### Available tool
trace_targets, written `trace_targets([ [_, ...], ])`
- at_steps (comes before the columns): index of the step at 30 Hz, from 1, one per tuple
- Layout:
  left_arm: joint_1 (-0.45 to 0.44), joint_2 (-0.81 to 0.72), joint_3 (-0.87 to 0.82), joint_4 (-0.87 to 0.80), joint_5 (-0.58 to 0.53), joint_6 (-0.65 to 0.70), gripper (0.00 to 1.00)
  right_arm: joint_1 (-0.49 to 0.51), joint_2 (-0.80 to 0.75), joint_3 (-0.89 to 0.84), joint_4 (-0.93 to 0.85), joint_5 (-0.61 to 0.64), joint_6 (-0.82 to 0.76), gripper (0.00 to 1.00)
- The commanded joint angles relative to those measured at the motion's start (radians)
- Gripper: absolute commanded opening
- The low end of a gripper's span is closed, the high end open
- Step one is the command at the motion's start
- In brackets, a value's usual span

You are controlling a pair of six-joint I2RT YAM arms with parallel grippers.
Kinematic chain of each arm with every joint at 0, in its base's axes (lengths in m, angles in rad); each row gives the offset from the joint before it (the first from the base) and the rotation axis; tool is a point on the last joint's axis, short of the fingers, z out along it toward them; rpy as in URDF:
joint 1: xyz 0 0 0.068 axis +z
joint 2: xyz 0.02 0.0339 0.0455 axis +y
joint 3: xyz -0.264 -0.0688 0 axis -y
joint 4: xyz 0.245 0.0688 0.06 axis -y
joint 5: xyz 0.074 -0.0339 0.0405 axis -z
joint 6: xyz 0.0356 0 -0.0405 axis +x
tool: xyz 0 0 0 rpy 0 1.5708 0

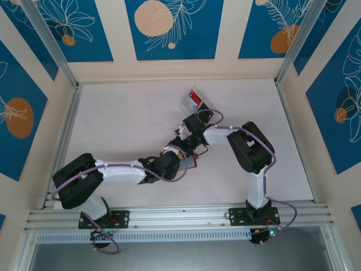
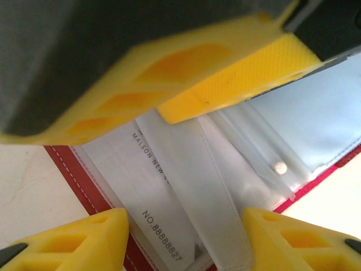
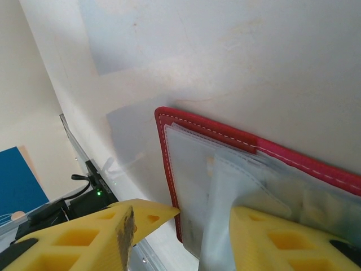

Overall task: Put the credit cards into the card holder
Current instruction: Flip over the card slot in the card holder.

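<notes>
Top external view: the card holder (image 1: 190, 163) lies open on the white table (image 1: 118, 124), with both arms meeting over it. The left gripper (image 1: 179, 157) comes at the holder from its left side. The right gripper (image 1: 189, 141) reaches down onto it from its far side. Beyond the holder, well apart from it, a clear tray (image 1: 202, 103) has a red card (image 1: 194, 97) in it.

Left wrist view: the left gripper (image 2: 186, 217) is about half open, one yellow finger low on each side of the card holder (image 2: 67, 164), and nothing is clamped between them. The holder's translucent pockets face up. A white printed slip (image 2: 152, 214) sits inside one of them, and a small metal snap (image 2: 278, 166) lies toward the holder's right edge. Yellow fingers (image 2: 197, 73) of the other arm hang just above the pockets.

Right wrist view: the right gripper (image 3: 206, 212) is also parted. Its left fingertip stops short of the red stitched edge of the card holder (image 3: 214, 129), and its right finger rests over the pockets. A translucent pocket flap (image 3: 223, 197) stands between the two fingers; whether they press on it I cannot tell
</notes>
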Motion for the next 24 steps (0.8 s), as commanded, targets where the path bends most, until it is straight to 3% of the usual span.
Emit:
trace_targets([
  [1,-0.011,0.018,-0.009,-0.016,-0.075,-0.002,0.53,-0.003,0.009,-0.019,-0.057,0.047,-0.002,0.53],
  [11,-0.014,-0.007,-0.013,-0.031,-0.104,-0.014,0.52,-0.029,-0.097,0.023,-0.158,0.111,-0.090,0.64],
  [24,-0.014,0.023,0.020,-0.051,-0.124,-0.022,0.52,-0.044,-0.198,-0.006,-0.188,0.113,-0.142,0.69],
])
